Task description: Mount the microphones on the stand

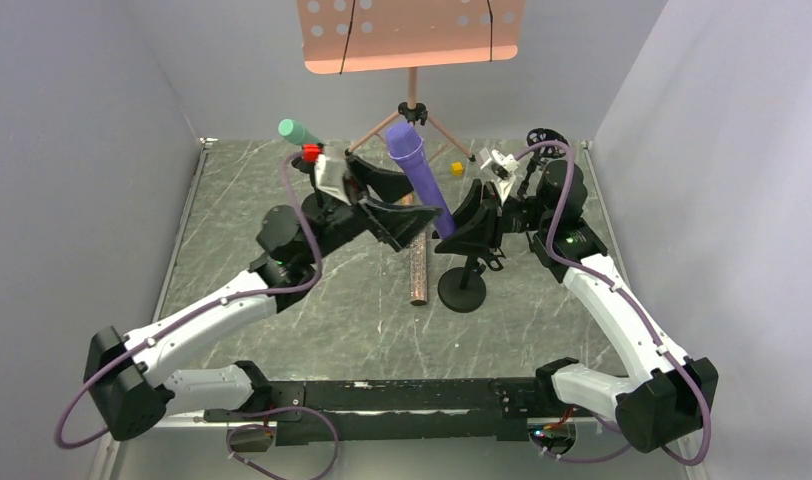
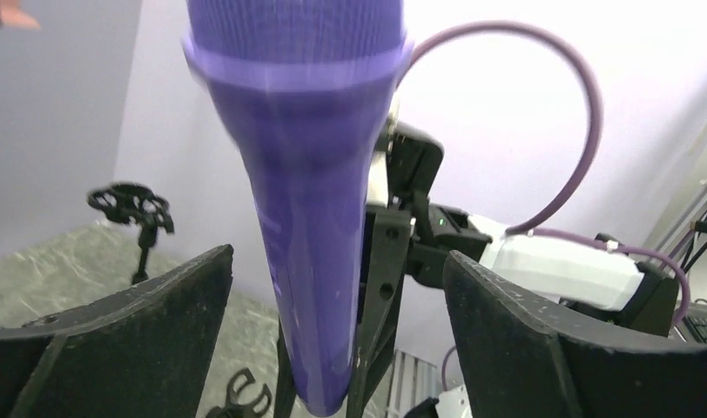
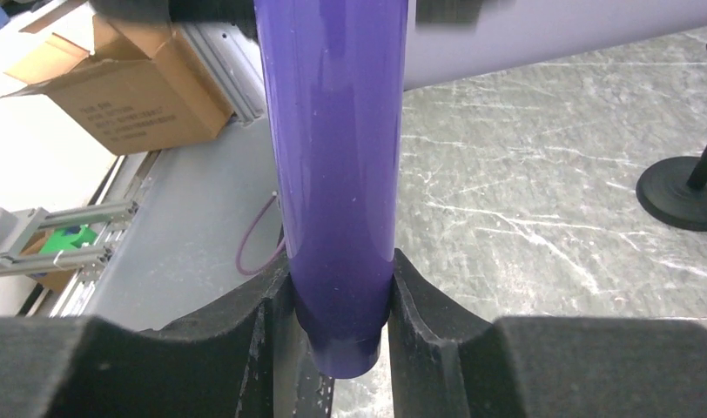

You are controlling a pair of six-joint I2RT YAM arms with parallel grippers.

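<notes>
Shows purple microphone (image 1: pixel 419 175) pinched at its tail by the right hand (image 3: pixel 340 300), long axis tilted, head toward 11 o'clock in the top view. Shows left hand (image 2: pixel 337 257) spread wide either side of the shaft, not touching. Places black stand (image 1: pixel 462 291) at 6 o'clock, nearer the right hand.

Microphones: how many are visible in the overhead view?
3: mint-green one raised at rear left; purple one clamped in the right hand; pinkish one lying flat mid-scene, partly hidden.
</notes>
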